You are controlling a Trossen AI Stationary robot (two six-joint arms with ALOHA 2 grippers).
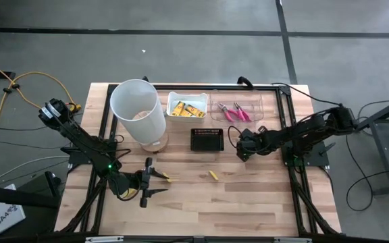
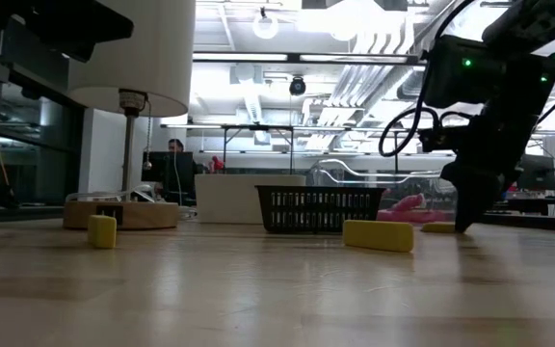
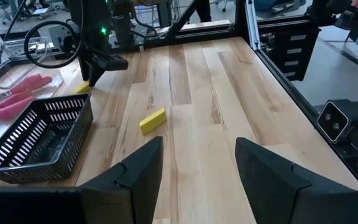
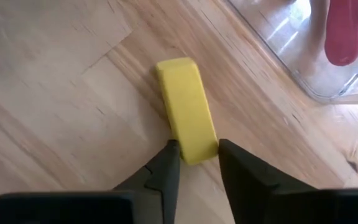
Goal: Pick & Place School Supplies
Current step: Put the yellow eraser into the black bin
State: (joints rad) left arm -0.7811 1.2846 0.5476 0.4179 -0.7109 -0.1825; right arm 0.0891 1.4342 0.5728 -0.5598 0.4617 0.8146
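While the left gripper point(image 1: 155, 186) hovers near the front-left of the light wooden slatted tabletop point(image 1: 248, 202) with its fingers apart and holding nothing, the right gripper point(image 4: 194, 163) is down at the surface just right of the small black mesh rectangular tray point(image 1: 206, 140). Its two dark fingers point(image 4: 163, 171) stand on either side of one end of a small plain yellow rectangular block point(image 4: 186, 107) lying flat on the wood; both fingers touch its sides. A second yellow block point(image 1: 213, 175) lies loose mid-table, and a third point(image 1: 168, 179) lies just beside the left fingertips. Behind the tray, a white square bin point(image 1: 186, 107) holds flat yellow packets with dark print point(image 1: 185, 109); a clear container point(image 1: 238, 108) holds two pink-handled metal pliers point(image 1: 235, 112). A lamp with a tall white cylindrical shade point(image 1: 138, 111) stands at rear left.
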